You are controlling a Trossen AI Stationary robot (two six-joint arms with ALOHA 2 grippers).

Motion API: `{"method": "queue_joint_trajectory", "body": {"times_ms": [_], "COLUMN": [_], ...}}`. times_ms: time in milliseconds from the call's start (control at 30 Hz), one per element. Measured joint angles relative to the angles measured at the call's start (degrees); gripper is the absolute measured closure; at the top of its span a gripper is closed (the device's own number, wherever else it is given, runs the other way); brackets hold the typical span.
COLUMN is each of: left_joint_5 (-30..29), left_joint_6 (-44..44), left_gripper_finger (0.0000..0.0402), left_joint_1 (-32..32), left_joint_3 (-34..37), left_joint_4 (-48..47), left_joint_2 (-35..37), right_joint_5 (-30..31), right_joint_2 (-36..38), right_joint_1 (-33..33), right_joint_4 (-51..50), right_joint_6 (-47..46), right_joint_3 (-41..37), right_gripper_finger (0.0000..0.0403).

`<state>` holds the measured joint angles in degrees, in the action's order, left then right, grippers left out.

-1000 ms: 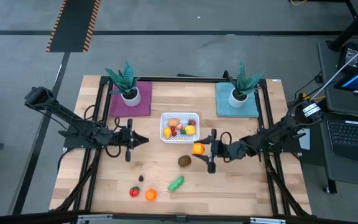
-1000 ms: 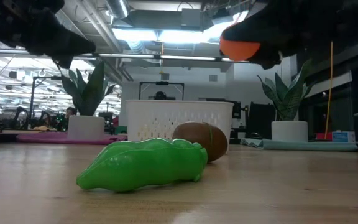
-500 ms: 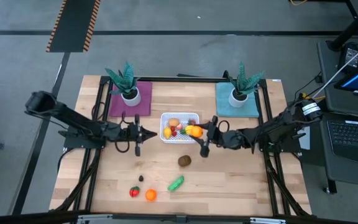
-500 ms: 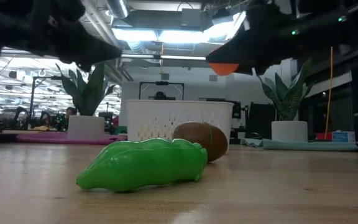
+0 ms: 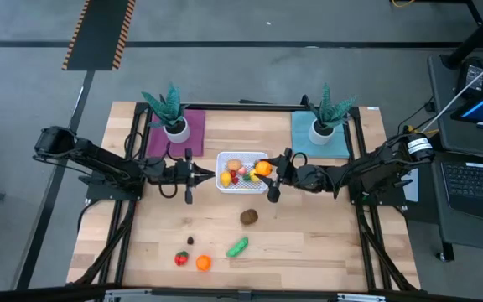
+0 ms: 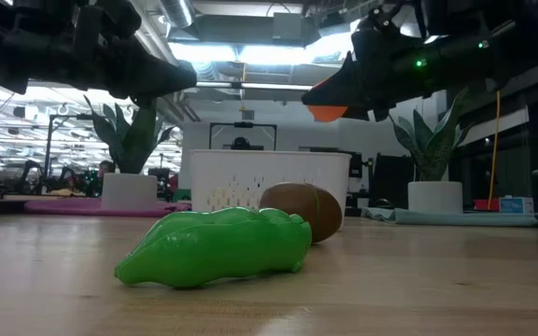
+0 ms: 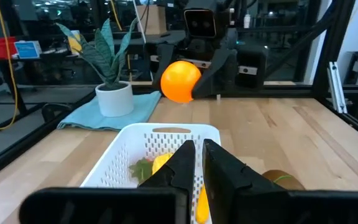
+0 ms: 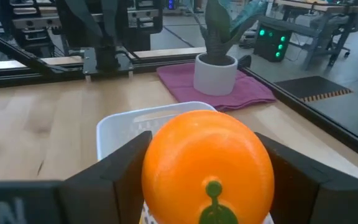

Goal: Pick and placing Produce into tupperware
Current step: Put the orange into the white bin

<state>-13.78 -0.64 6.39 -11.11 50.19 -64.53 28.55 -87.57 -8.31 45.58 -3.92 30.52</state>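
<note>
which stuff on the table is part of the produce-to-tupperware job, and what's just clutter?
Job:
- orange in right gripper, over tupperware
- kiwi
- green pod
- small dark piece
- red piece
- second orange

Just lying about:
- two potted plants
- purple mat
- teal mat

- Pale wooden plank worktop (image 5: 325, 243) in a black frame.
- White perforated plastic tupperware (image 5: 224, 180) mid-worktop, holding produce.
- Magenta mat (image 5: 193, 140) and teal mat (image 5: 335, 143) at the rear, each bearing a potted plant.
- Brown kiwi (image 5: 248, 216), green pea pod (image 5: 238, 247), small dark piece (image 5: 190, 240), red piece (image 5: 181, 258) and orange fruit (image 5: 203, 262) lie loose.
</note>
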Motion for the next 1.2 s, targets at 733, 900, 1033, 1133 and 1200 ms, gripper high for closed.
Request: {"method": "queue_joint_trajectory", "body": {"times_ms": [733, 900, 1033, 1133, 1200], "left_joint_5": [-0.02, -0.02, -0.02, -0.02, -0.02], "left_joint_6": [0.17, 0.2, 0.2, 0.2, 0.2], "left_gripper_finger": [0.0368, 0.036, 0.0356, 0.0354, 0.0356], "left_joint_1": [-0.1, -0.1, -0.1, -0.08, -0.08], "left_joint_3": [0.0, 0.02, 0.02, 0.02, 0.02], "left_joint_4": [-0.51, -1.96, -2.21, -2.2, -2.2], "left_joint_2": [0.02, 0.02, 0.04, 0.02, 0.03], "right_joint_5": [-21.21, -24.73, -28.97, -30.4, -31.0], "right_joint_2": [-0.04, -0.04, -0.04, -0.04, -0.04], "right_joint_1": [10.51, 10.77, 10.68, 10.72, 10.75], "right_joint_4": [-18.01, -26.1, -33.94, -40.65, -44.79], "right_joint_6": [-1.54, -0.24, -0.14, 0.39, 1.77], "right_joint_3": [8.11, 12.2, 16.13, 19.27, 21.56], "right_gripper_finger": [0.0154, 0.0154, 0.0154, 0.0154, 0.0154]}}
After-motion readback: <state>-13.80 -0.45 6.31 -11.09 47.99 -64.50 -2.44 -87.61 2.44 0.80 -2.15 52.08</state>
